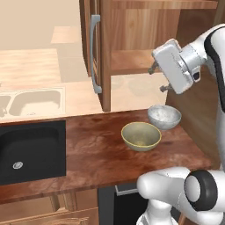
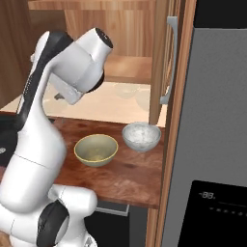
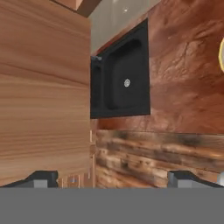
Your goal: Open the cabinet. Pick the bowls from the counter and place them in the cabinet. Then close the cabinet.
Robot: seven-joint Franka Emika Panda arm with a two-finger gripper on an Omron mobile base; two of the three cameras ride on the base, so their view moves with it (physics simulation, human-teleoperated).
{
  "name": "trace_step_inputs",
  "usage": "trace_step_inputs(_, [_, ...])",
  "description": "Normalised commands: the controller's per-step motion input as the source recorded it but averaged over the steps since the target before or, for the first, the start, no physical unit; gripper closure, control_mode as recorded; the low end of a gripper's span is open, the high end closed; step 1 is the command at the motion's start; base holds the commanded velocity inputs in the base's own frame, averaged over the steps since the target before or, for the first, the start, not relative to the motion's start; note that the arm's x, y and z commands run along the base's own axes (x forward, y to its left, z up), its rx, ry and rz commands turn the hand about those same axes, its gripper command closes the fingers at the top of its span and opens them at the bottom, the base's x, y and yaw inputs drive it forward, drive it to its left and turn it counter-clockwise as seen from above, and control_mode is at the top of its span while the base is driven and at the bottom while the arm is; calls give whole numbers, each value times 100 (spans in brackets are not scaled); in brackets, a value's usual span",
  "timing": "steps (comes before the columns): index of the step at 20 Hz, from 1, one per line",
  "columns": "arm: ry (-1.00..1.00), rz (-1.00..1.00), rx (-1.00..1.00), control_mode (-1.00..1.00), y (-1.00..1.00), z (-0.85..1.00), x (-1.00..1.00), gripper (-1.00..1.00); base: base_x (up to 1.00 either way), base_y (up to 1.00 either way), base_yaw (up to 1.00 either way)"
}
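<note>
The cabinet [image 1: 132, 61] stands with both doors swung out; its left door's grey bar handle [image 1: 95, 52] faces me, and the right door's handle [image 2: 170, 62] shows in the right base view. Two bowls rest on the dark reddish counter [image 1: 96, 154] below it: an olive-yellow bowl [image 1: 140, 136] [image 2: 95, 149] and, just behind to its right, a white-grey bowl [image 1: 164, 116] [image 2: 141, 136]. My gripper [image 1: 159, 78] [image 3: 113, 179] hangs open and empty in front of the bowls, level with the cabinet's shelf. The olive bowl's rim [image 3: 222, 54] peeks in at the hand view's right edge.
A black sink [image 1: 30, 151] [image 3: 120, 83] is set in the counter's left part. Beyond lies a shiny wall that mirrors the counter and sink [image 1: 30, 101] in pale tones. A tall grey refrigerator [image 2: 217, 120] bounds the counter on the right. A wooden door panel [image 3: 43, 87] is close beside the hand.
</note>
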Motion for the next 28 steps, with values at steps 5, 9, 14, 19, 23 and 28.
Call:
trace_step_inputs(5, [-14,-24,-32,-100,-2,-69,-63,-100,0,0,0])
trace_step_inputs(9, [-9,-28,-25,-100,-1,-72,-47,-100,0,0,0])
trace_step_inputs(14, [0,-28,-16,-100,-10,-65,-31,-100,0,0,0])
trace_step_inputs(19, [1,-20,0,-100,-35,-42,-11,-100,0,0,0])
trace_step_inputs(23, [3,-19,-2,-100,-32,-26,-2,-100,0,0,0])
trace_step_inputs(28, [1,-14,-4,-100,-28,-17,0,-100,0,0,0])
